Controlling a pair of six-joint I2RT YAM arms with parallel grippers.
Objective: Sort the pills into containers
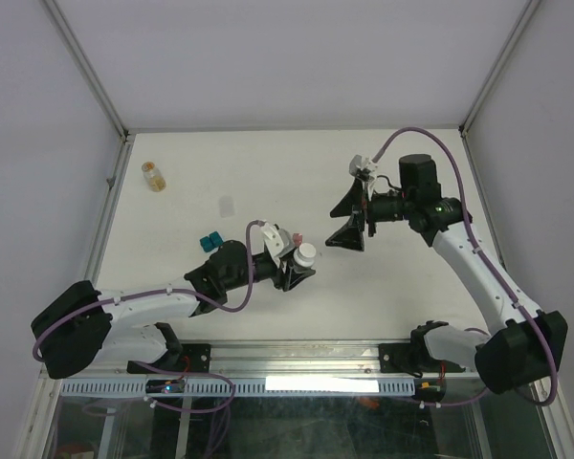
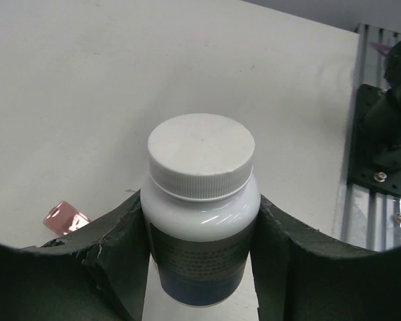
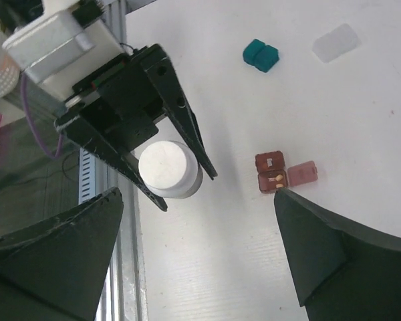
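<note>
While the left end effector (image 1: 299, 268) clamps the white bottle (image 2: 200, 174) upright, likely steadying it for uncapping, the right end effector (image 1: 349, 220) hangs spread and empty above it; the red box (image 3: 271, 172) lies open beside the bottle, the teal box (image 3: 261, 55) farther off.

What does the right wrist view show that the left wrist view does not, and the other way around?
Only the right wrist view shows the small teal plastic box, the open dark red plastic box with what look like pills inside, and a clear plastic piece. Only the left wrist view shows the dark label of the white cylindrical plastic bottle. Both show that bottle's cap between the fingers of the left gripper and, it seems, the pink plastic flap touching the red box.
</note>
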